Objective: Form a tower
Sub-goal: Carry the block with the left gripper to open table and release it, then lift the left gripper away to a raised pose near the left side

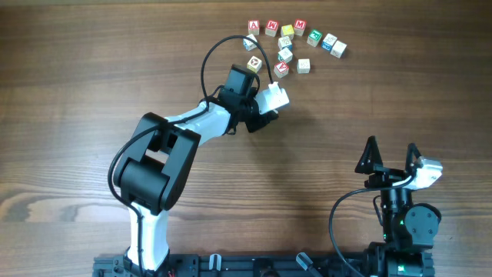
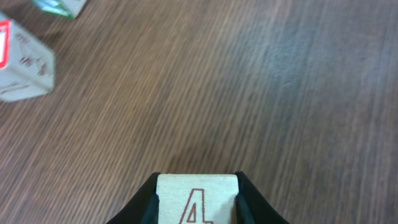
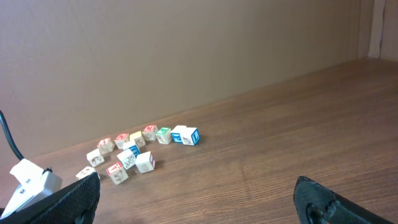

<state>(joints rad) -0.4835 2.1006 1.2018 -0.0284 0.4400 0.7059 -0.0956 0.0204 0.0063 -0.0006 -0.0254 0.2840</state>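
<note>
My left gripper (image 2: 196, 182) is shut on a pale wooden cube (image 2: 196, 200) printed with a red outlined 4, held just above the bare wood. From overhead, the left gripper (image 1: 265, 108) sits just below the cluster of letter cubes (image 1: 292, 46), and its white camera housing hides the held cube. A pale cube with a red edge (image 2: 25, 68) lies ahead to the left. I make out no tower; the cubes I see lie singly. My right gripper (image 1: 392, 150) stands open and empty at the near right, also in its wrist view (image 3: 198, 186).
Several loose letter cubes with red, green, blue and yellow faces lie in an arc at the far middle (image 3: 140, 149). A green-edged cube (image 2: 59, 5) shows at the top left of the left wrist view. A black cable (image 1: 219, 50) loops above the left wrist.
</note>
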